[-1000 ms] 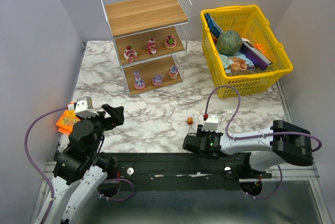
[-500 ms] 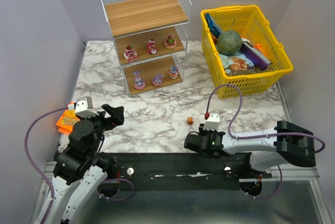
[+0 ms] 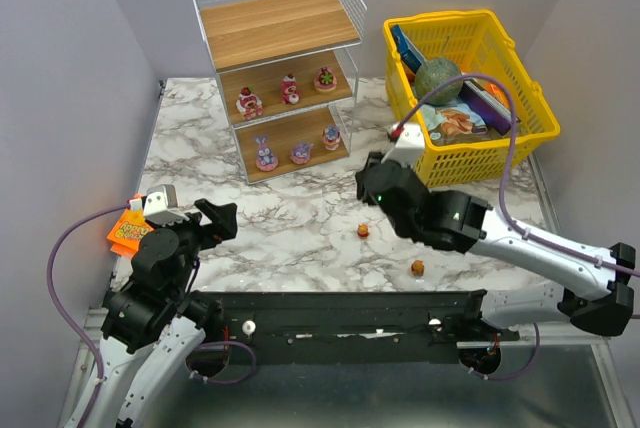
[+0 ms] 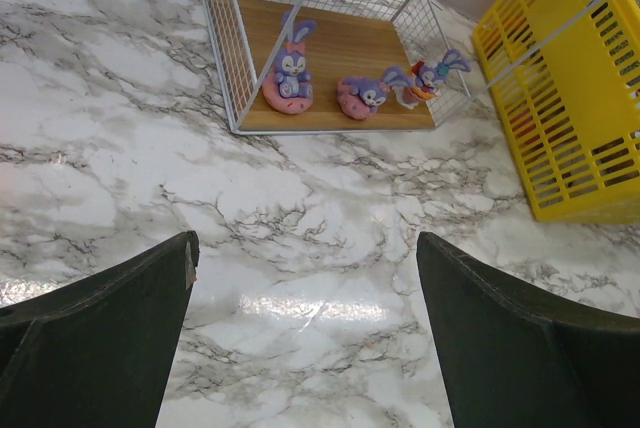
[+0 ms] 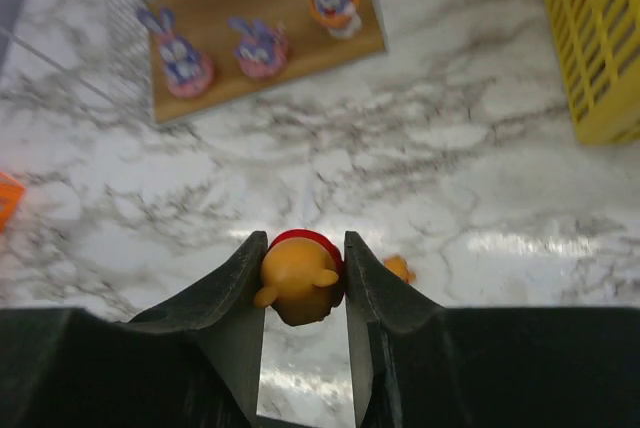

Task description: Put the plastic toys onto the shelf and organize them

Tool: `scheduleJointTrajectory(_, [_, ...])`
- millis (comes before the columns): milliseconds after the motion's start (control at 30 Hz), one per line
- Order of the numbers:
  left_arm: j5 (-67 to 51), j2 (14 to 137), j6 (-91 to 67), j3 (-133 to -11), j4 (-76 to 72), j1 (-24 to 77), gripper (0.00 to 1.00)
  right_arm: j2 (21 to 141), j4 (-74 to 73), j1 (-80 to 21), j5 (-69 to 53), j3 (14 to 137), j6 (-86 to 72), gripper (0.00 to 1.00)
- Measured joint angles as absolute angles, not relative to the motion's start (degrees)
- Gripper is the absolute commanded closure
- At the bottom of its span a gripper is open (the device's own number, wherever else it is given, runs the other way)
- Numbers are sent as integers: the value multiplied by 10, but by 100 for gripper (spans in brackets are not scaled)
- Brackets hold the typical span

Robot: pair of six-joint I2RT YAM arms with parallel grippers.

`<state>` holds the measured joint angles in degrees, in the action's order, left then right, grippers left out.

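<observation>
My right gripper (image 5: pixel 303 258) is shut on an orange-yellow toy (image 5: pixel 298 279) with a red rim, held above the marble table in front of the shelf (image 3: pixel 280 38). In the top view that gripper (image 3: pixel 368 186) is raised mid-table. Two more orange toys lie on the table (image 3: pixel 363 231) (image 3: pixel 417 268); one shows in the right wrist view (image 5: pixel 399 268). Three red-pink toys (image 3: pixel 289 90) stand on the middle board and three pink-purple toys (image 3: pixel 299 153) on the bottom board (image 4: pixel 340 78). The top board is bare. My left gripper (image 4: pixel 305 278) is open and empty, low at the left (image 3: pixel 215 218).
A yellow lattice basket (image 3: pixel 520 138) with a green ball (image 3: pixel 438 78) and packets stands at the right, beside the shelf. A flat orange packet (image 3: pixel 125 233) lies at the table's left edge by my left arm.
My right arm swung up from the near edge to mid-table toward the shelf, carrying an orange toy. Another orange toy now shows near the front edge. The left arm has not moved.
</observation>
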<state>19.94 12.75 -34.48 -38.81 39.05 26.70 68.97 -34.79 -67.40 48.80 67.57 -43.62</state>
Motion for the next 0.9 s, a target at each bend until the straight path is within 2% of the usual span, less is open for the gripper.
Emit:
scheduleJointTrajectory(267, [199, 128, -344, -388, 390, 267, 1, 833, -310, -559, 384, 987, -225, 99])
scheduleJointTrajectory(533, [198, 128, -342, -388, 390, 267, 1, 1016, -320, -502, 289, 1292, -95, 99])
scheduleJointTrajectory(667, [199, 128, -342, -388, 390, 267, 1, 1054, -320, -479, 262, 1348, -60, 99])
scheduleJointTrajectory(900, [198, 129, -341, -387, 390, 267, 1, 1078, -302, -441, 231, 1347, -16, 99])
